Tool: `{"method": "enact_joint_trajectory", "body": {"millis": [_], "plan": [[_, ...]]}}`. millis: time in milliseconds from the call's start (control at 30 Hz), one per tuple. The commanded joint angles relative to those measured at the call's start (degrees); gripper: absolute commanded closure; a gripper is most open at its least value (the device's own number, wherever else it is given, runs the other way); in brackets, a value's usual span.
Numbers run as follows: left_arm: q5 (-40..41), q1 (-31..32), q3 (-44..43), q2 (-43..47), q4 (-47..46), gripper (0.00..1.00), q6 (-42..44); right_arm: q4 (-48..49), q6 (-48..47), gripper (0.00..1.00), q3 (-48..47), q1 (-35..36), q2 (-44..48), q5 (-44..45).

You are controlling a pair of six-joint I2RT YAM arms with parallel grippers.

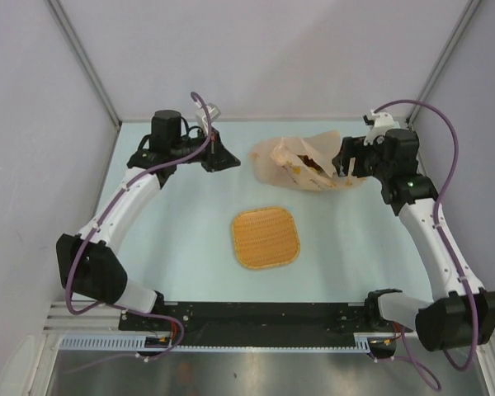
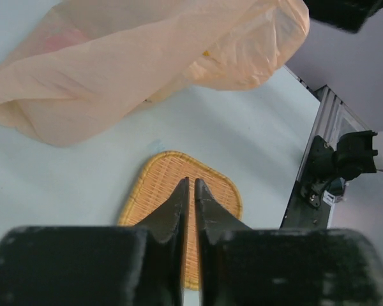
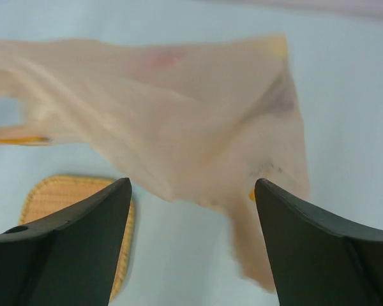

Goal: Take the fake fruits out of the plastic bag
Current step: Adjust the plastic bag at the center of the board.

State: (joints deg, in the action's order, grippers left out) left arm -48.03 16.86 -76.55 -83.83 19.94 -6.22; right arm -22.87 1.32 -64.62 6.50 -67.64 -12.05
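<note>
The pale peach plastic bag lies crumpled at the back of the table. Fake fruits show through it and in its opening: yellow and dark patches, a reddish blur and a dark patch. My left gripper is shut and empty, just left of the bag and apart from it; its wrist view looks over the tray towards the bag. My right gripper is open at the bag's right side, its jaws wide apart in front of the bag, holding nothing.
An orange woven square tray lies in the middle of the table, in front of the bag; it shows in the left wrist view and in the right wrist view. Walls close the table at the back and both sides.
</note>
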Motion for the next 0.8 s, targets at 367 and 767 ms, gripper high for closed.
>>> {"method": "enact_joint_trajectory", "body": {"millis": [367, 767], "plan": [[-5.5, 8.44, -4.65, 2.19, -2.98, 0.21, -3.37, -7.87, -5.37, 0.45, -7.54, 8.88, 5.94, -3.68], [5.49, 18.29, -11.77, -6.86, -2.36, 0.21, -0.64, -5.34, -0.35, 0.55, -1.3, 8.18, 3.57, -2.8]]}}
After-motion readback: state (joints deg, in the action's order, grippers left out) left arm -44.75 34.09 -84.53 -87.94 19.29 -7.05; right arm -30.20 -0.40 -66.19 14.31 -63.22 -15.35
